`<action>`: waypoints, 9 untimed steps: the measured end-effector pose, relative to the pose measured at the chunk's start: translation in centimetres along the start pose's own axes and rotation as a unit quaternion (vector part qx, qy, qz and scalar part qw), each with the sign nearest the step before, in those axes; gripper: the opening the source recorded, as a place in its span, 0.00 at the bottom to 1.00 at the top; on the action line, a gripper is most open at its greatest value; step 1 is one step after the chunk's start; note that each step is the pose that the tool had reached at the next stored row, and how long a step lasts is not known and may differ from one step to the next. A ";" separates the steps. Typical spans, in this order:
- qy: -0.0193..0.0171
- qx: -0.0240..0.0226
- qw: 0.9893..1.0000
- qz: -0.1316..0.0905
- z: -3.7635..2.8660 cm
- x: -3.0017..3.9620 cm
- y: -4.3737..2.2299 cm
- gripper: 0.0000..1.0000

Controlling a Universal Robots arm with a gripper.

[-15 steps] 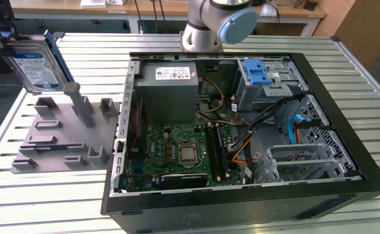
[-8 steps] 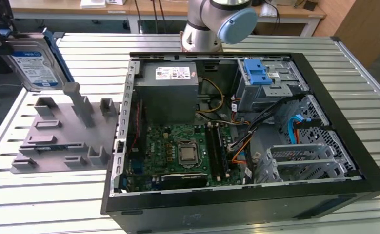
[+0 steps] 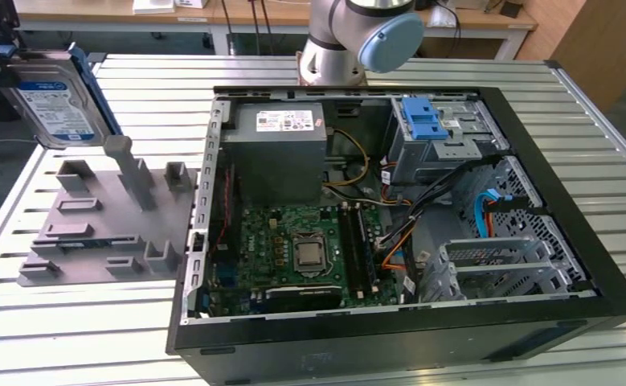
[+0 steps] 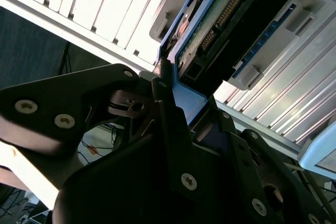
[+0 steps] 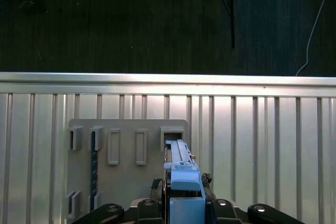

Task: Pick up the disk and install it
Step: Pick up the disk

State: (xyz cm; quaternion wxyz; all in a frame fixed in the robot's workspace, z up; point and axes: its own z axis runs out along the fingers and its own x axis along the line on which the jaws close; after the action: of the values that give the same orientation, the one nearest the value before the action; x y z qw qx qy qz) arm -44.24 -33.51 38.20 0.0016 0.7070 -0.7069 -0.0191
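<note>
Slatted tbl (image 3: 77, 322), disk (image 3: 61, 100) in claw (image 5: 181, 184)

Silver metal on disk (image 3: 61, 100), glossy label, blue plastic rails. Ribbed bright metal formed table (image 3: 77, 338); parts holder (image 3: 87, 233) looked matt grey plastic.

silver blue-railed disk (image 3: 61, 100), upright, held aloft, label showing

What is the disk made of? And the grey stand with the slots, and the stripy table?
The disk looks like silvery metal with a glossy paper label. Its blue side rails look like smooth plastic. The grey stand is dull and even-coloured, so it is probably plastic. The table seems to be metal, maybe aluminium, because it is pale, ribbed and shiny.
</note>
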 end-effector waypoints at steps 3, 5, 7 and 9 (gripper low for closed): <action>0.000 0.000 1.000 0.000 -0.09 0.00 0.00 0.36; 0.000 0.000 1.000 0.000 -0.13 0.00 0.00 0.36; 0.000 0.000 1.000 0.000 -0.17 0.00 0.00 0.36; 0.000 0.000 1.000 0.000 -0.22 0.00 0.00 0.36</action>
State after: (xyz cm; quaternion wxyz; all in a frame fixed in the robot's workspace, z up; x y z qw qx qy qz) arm -44.24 -33.51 38.42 0.0016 0.7070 -0.7069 -0.0191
